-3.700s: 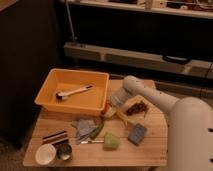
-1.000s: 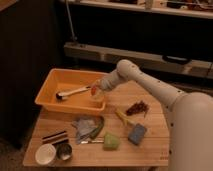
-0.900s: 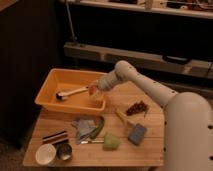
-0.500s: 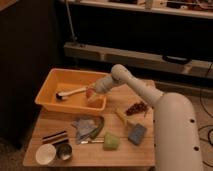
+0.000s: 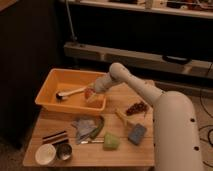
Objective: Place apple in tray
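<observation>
Claw (image 5: 91, 94), now moved in over the orange-yellow plastic tray (image 5: 52, 80) at the surface's far-left corner, releases the small orange-red apple (image 5: 90, 93).

We see the pale cream gripper (image 5: 93, 93) over the orange-yellow tray (image 5: 50, 89), an orange-red apple (image 5: 90, 94) at its tip, and dark red grapes (image 5: 136, 107) to the arm's left
</observation>
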